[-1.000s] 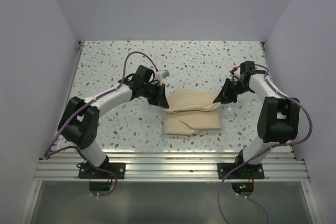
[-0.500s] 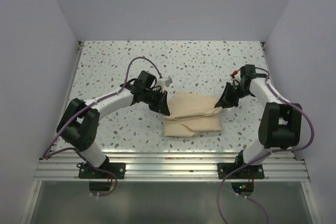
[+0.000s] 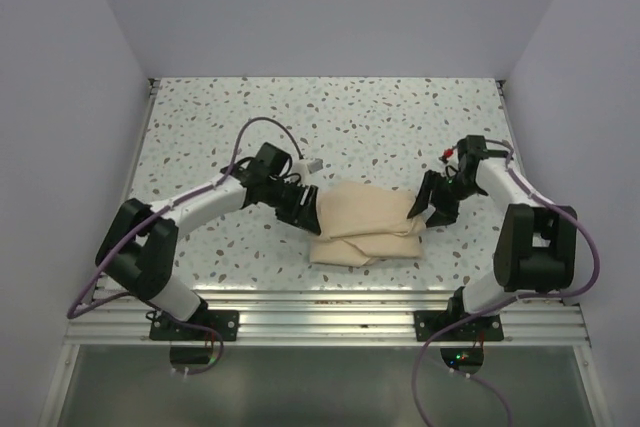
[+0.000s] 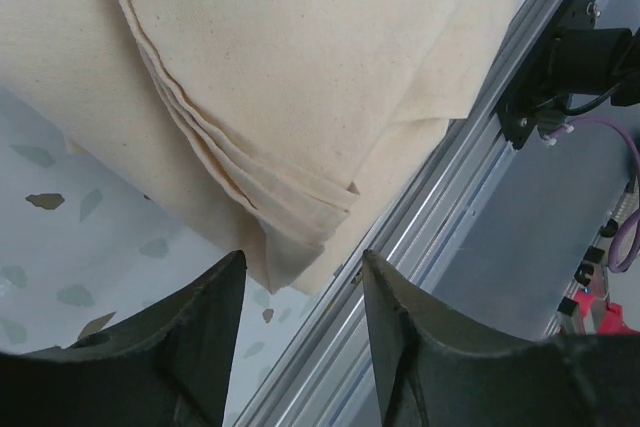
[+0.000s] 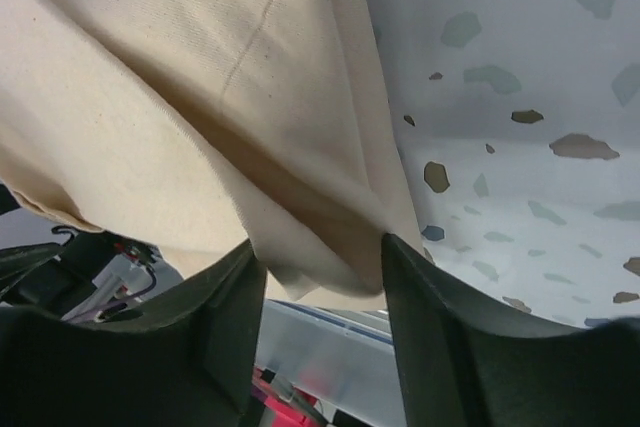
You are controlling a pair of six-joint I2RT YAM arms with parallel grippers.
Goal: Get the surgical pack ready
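Observation:
The surgical pack [image 3: 365, 225] is a tan cloth folded into a flat bundle on the speckled table. My left gripper [image 3: 306, 209] is at its left edge and my right gripper [image 3: 428, 207] at its right edge. In the left wrist view the left gripper [image 4: 302, 262] stands open, and the stacked cloth folds [image 4: 300, 77] lie just beyond its tips, untouched. In the right wrist view the right gripper [image 5: 320, 245] is open too. A cloth corner [image 5: 300, 147] hangs down between its spread fingers, unclamped. What the bundle wraps is hidden.
An aluminium rail [image 3: 320, 315] runs along the near table edge, close in front of the bundle [image 4: 430, 207]. White walls [image 3: 90, 147] close the table in on the left, right and back. Purple cables loop off both arms.
Both grippers were shut on the cloth's upper corners and now stand open, having let go. Both arms moved toward the near edge, and the raised top fold has settled flat on the bundle.

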